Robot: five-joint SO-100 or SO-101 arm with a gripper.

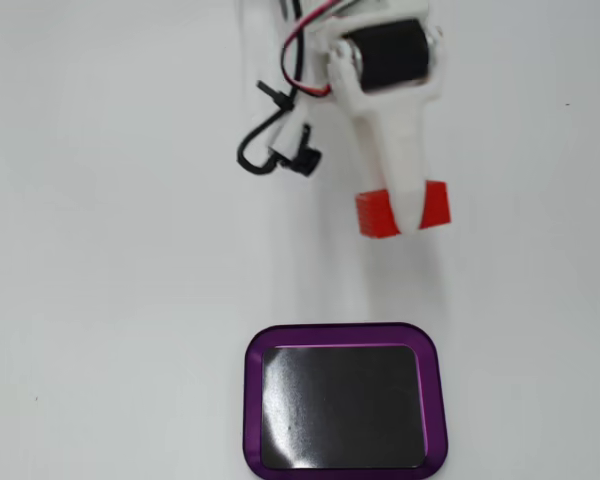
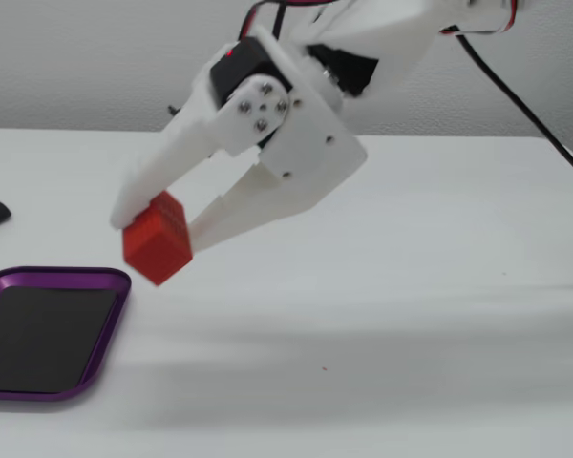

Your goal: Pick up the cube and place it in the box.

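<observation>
While your white plastic two-finger gripper hangs over the white table, its fingers are pinched on the small bright red rectangular cube, which you can see clear of the tabletop in the fixed view from the side. From that side view the cube sits tilted between the fingertips, one finger lying along its upper left face and the other pressing from the right. From the fixed view looking down, the gripper reaches toward the bottom of the picture and one white finger crosses the middle of the cube, so red shows on either side of it. You have the shallow box with the glossy purple rim and shiny black bottom lying flat on the table, nearer the lower edge of that view and apart from the cube. In the side view the box is at lower left, the cube just above and to the right of its near corner, not over its black bottom. Black and red wires trail beside the arm.
</observation>
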